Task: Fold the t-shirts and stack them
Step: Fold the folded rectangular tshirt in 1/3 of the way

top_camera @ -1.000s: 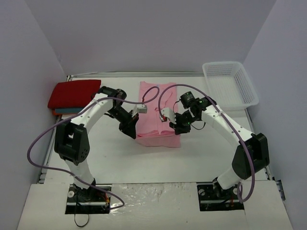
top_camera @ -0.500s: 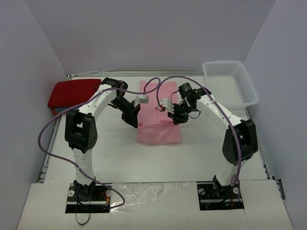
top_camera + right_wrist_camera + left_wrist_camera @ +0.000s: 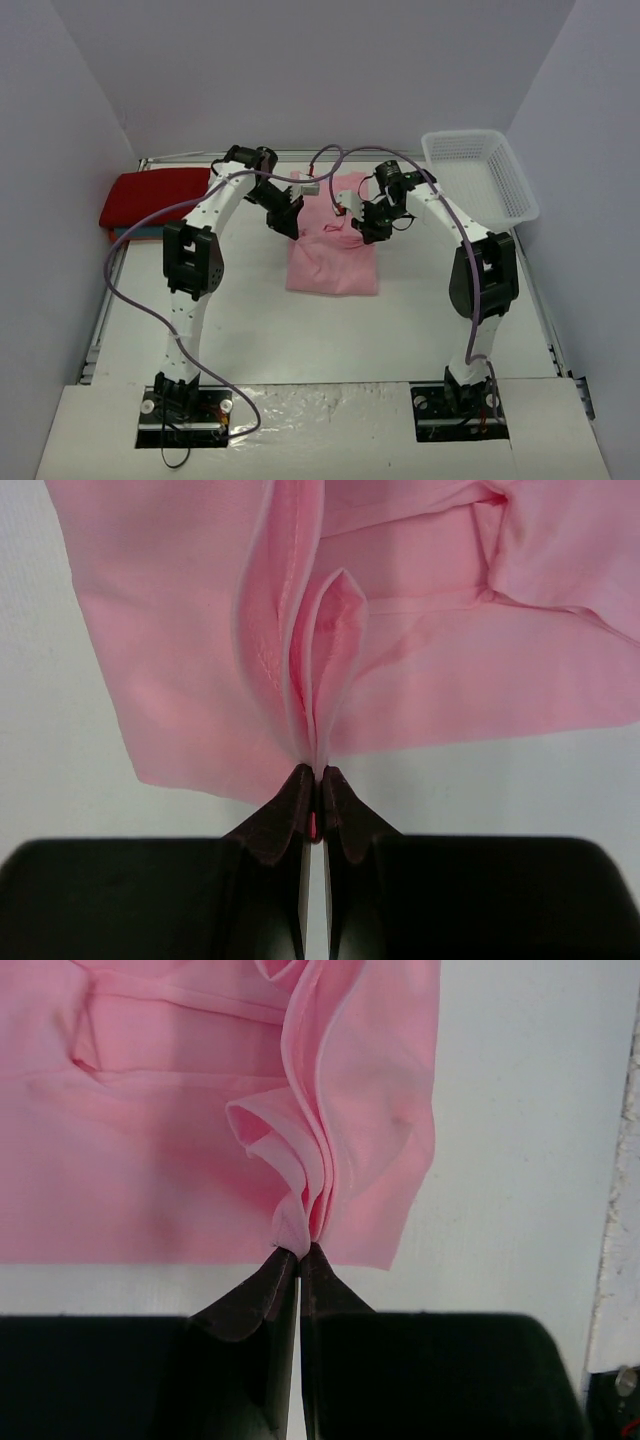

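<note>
L gripper (image 3: 300,1252) & R gripper (image 3: 316,772) both pinched tight on bunched folds of pink t-shirt (image 3: 332,262), mid-table.

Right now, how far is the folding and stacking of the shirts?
Done: the red shirt lies folded at the left, a blue shirt under it. In hand: the left gripper and the right gripper each pinch the pink shirt, mid-fold. Left: finish that fold, stack it on the red one.

Centre of table (image 3: 300,330): t-shirt (image 3: 332,265). Far left: two folded shirts (image 3: 150,195), one upon the other. Far right corner: basket (image 3: 480,175).
</note>
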Robot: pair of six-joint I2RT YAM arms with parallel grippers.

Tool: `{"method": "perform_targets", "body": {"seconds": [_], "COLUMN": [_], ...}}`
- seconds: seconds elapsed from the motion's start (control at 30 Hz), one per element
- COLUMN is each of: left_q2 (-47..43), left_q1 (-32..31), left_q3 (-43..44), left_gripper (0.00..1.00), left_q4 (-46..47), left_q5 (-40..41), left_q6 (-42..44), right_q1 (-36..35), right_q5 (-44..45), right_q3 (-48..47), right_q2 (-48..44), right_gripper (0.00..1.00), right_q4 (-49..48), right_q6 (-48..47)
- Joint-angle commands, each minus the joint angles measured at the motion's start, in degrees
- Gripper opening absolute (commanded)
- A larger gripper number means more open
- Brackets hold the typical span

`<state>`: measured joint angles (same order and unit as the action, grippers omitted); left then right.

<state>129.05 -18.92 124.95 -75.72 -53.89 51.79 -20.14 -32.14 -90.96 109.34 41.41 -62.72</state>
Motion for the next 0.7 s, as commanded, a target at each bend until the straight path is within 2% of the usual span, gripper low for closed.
{"method": "perform_targets", "body": {"seconds": [0.0, 0.23, 0.57, 0.67], "left_q2": [1.11, 5.33, 8.58, 9.46], "left_q1": [0.55, 1.60, 2.74, 2.75], "left_q3": [7.13, 11.90, 10.76, 10.84], "left_gripper": [0.02, 0.02, 0.02, 0.03], "left_q4": [-16.12, -17.00, -17.44, -16.48], "left_q5": [-0.52, 0.36, 2.74, 3.70], "left_q6": [2.09, 2.00, 3.41, 2.79], "right_q1": [1.24, 3.00, 3.44, 3.44], "right_q5": [-0.81, -2.05, -3.89, -4.07], "right_q3": [-4.31, -11.43, -16.27, -17.84], "right_q2": [1.75, 8.87, 16.78, 18.27], "right_gripper": [0.00, 0.00, 0.00, 0.06], "right_q4": [2.01, 1.92, 1.83, 1.57], "right_q6": [-1.70, -1.53, -1.27, -0.92]}}
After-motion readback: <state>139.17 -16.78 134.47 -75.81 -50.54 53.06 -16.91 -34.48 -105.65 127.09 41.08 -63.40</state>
